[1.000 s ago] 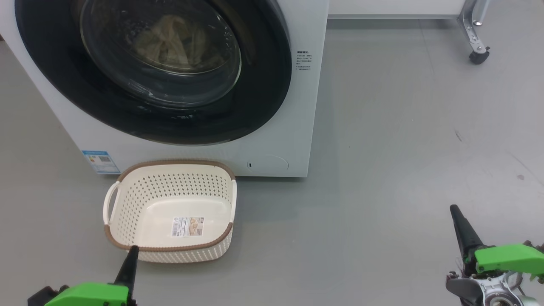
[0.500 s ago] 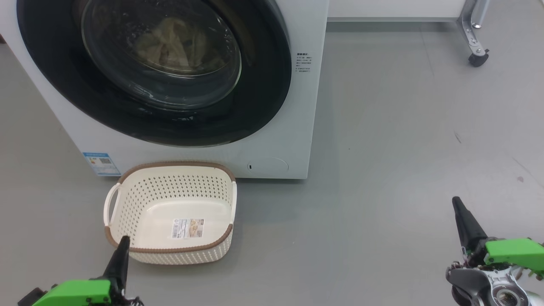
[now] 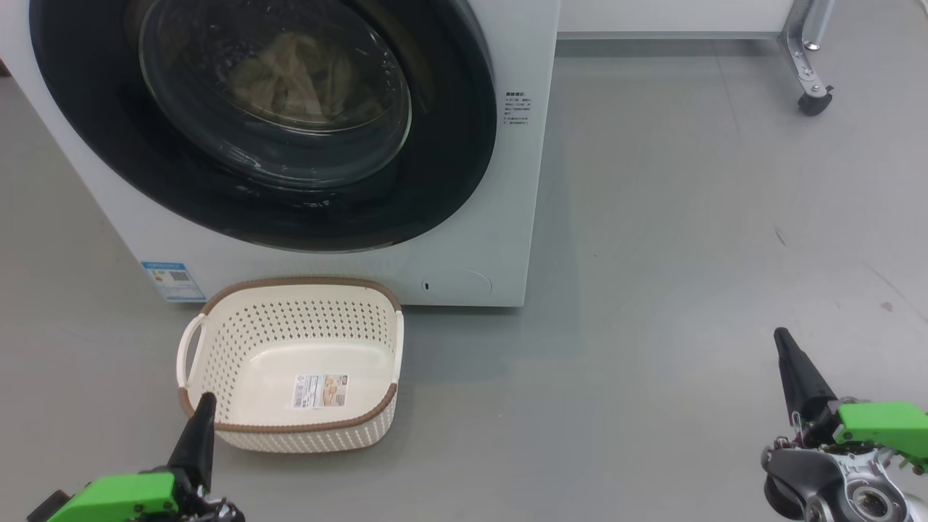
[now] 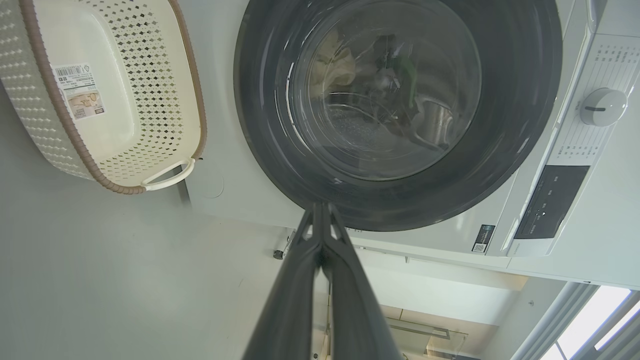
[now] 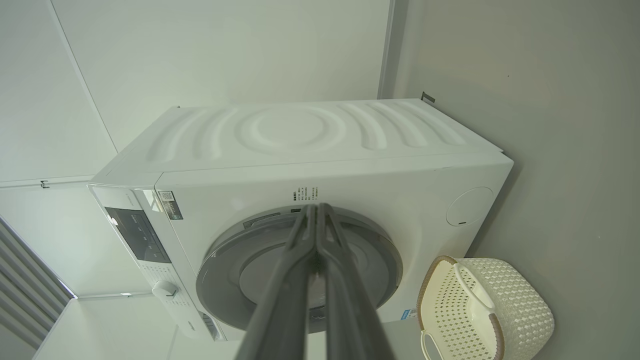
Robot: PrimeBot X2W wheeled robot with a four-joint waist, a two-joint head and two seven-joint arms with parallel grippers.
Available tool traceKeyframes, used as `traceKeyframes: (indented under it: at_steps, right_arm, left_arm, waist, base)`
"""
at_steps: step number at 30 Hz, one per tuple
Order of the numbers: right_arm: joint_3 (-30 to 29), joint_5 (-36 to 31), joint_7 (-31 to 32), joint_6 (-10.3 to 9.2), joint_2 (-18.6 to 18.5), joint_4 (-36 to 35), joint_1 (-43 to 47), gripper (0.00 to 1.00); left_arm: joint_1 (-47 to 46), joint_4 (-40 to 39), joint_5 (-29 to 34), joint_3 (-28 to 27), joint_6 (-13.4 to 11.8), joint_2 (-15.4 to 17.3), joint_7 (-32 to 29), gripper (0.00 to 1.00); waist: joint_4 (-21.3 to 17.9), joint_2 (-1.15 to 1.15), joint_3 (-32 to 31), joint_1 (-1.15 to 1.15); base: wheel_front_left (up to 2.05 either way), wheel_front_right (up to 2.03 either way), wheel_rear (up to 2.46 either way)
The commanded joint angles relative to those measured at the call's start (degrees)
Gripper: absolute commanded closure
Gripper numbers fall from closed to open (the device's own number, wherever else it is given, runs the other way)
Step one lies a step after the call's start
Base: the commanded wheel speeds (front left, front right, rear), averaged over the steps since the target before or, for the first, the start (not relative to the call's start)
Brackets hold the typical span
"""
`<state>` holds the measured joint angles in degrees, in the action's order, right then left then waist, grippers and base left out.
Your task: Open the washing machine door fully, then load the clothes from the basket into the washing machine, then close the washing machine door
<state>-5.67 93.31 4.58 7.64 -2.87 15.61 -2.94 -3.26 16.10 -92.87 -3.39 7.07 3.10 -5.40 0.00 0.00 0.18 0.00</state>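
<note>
The white washing machine (image 3: 471, 239) (image 5: 300, 145) stands with its round black door (image 3: 449, 145) (image 4: 515, 125) (image 5: 230, 260) shut flat against its front. Behind the glass lie cream-yellow clothes (image 3: 297, 72) (image 4: 335, 60) in the drum. In front of the machine on the floor sits the cream basket (image 3: 239, 341) (image 4: 160, 100) (image 5: 520, 305), with just a label on its floor. My left gripper (image 3: 204, 400) (image 4: 321, 206) is shut, its tip at the basket's near left corner. Far right and low over bare floor, my right gripper (image 3: 781, 336) (image 5: 316, 206) is shut on nothing.
Grey floor (image 3: 689, 254) spreads to the right of the machine. A metal leg with a caster wheel (image 3: 812, 98) stands at the far right. A blue energy sticker (image 3: 174, 281) marks the machine's lower left front, a control dial (image 4: 602, 106) its panel.
Both grippers have shifted: the left one moved up and left along the basket's near rim, the right one rose slightly in view. The camera tilted a little.
</note>
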Motion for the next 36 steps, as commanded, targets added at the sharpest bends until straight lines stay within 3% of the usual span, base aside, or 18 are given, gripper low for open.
traceKeyframes:
  at_steps: [1, 36]
  right_arm:
    - [0.8, 0.2, 0.6, -0.15, -1.2, -1.7, -3.1, 1.0]
    - [0.2, -0.3, 1.1, -0.15, -0.8, -1.6, -3.1, 1.0]
  left_arm:
    - [-2.8, -2.1, -0.1, -2.1, 0.4, 0.5, -0.3, 1.0]
    - [-2.9, -2.1, 0.2, -2.5, 0.4, 0.2, -0.6, 1.0]
  waist:
    - [0.0, 0.0, 0.0, 0.0]
    - [0.0, 0.0, 0.0, 0.0]
  base:
    - [0.0, 0.0, 0.0]
    - [0.0, 0.0, 0.0]
